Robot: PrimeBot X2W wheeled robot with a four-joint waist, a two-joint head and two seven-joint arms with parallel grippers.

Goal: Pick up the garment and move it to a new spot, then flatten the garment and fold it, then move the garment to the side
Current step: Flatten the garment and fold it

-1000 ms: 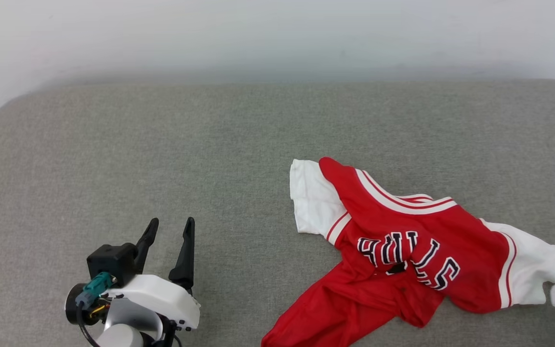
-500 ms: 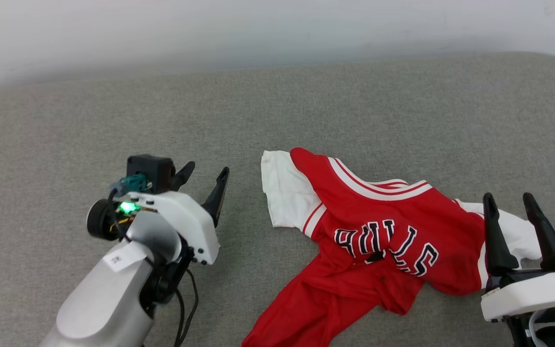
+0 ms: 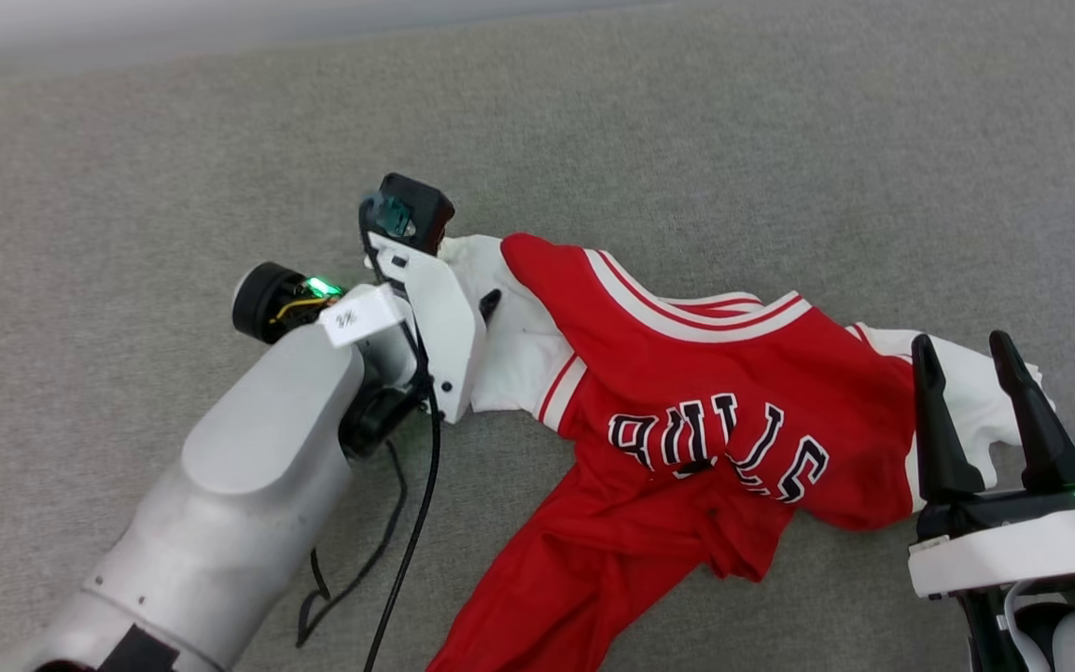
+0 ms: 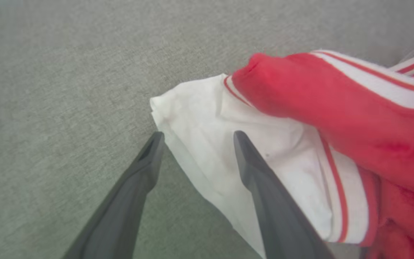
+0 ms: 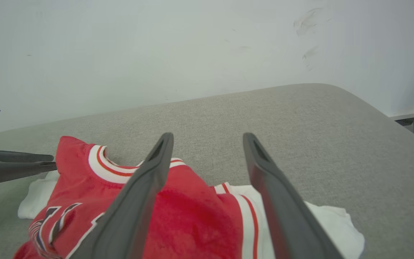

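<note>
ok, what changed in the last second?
Left gripper reached forward-right to the garment's white sleeve; its open jaws now straddle the sleeve edge. Right gripper moved in by the other sleeve, open. Nothing gripped yet. Head view shifted too; garment lies crumpled as before.

Your left gripper (image 4: 196, 136) is stretched forward on a long pale forearm, wrist rolled sideways, fingers spread wide. Your right gripper (image 3: 967, 345) sits low right, fingers apart, pointing up.
</note>
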